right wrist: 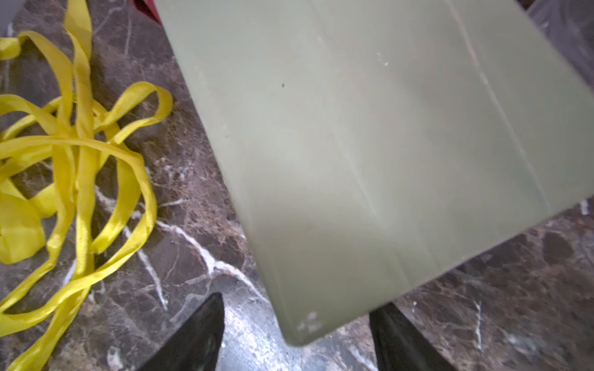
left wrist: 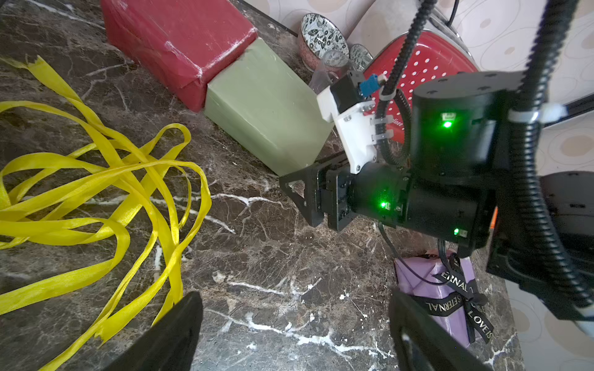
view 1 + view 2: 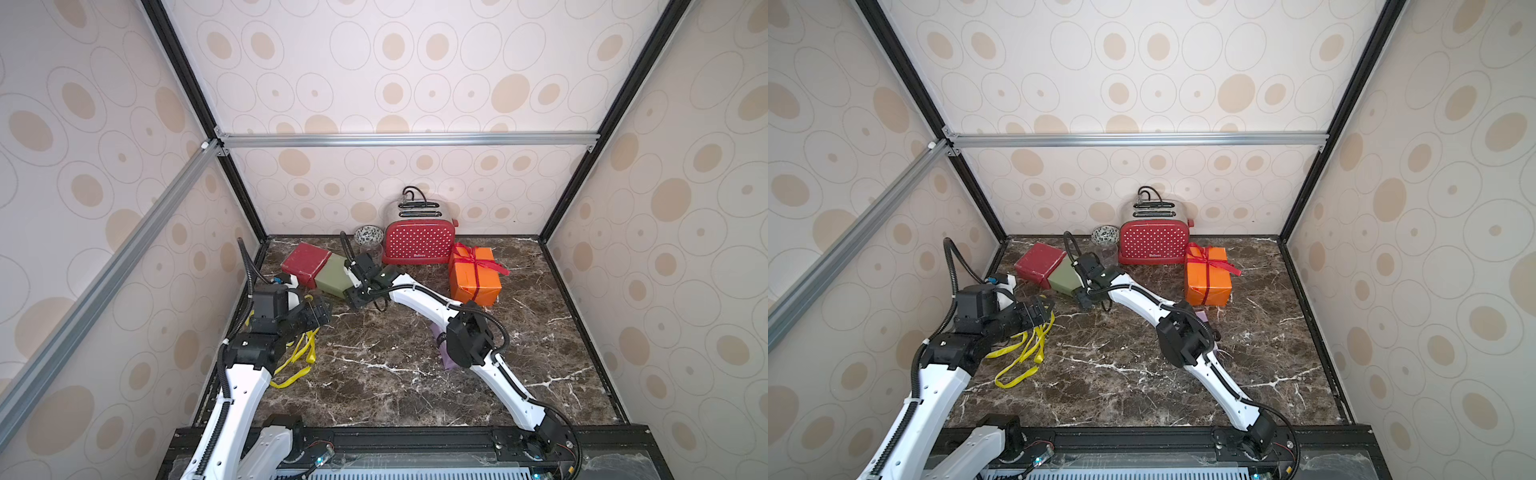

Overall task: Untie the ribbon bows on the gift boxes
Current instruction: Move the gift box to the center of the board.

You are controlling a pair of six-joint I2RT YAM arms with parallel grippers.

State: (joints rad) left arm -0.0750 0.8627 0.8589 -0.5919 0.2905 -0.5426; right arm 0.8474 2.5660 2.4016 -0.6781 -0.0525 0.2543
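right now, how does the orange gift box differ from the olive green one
The orange box has a red ribbon tied in a bow on it; the green box is bare. The orange box stands apart from the other boxes, right of the toaster; the green box touches the dark red box. Both are paper-wrapped and sit on the marble table.

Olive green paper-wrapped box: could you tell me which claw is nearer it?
Right. The right claw straddles a corner of the olive green paper-wrapped box; the left claw is apart, beside loose yellow satin ribbons.
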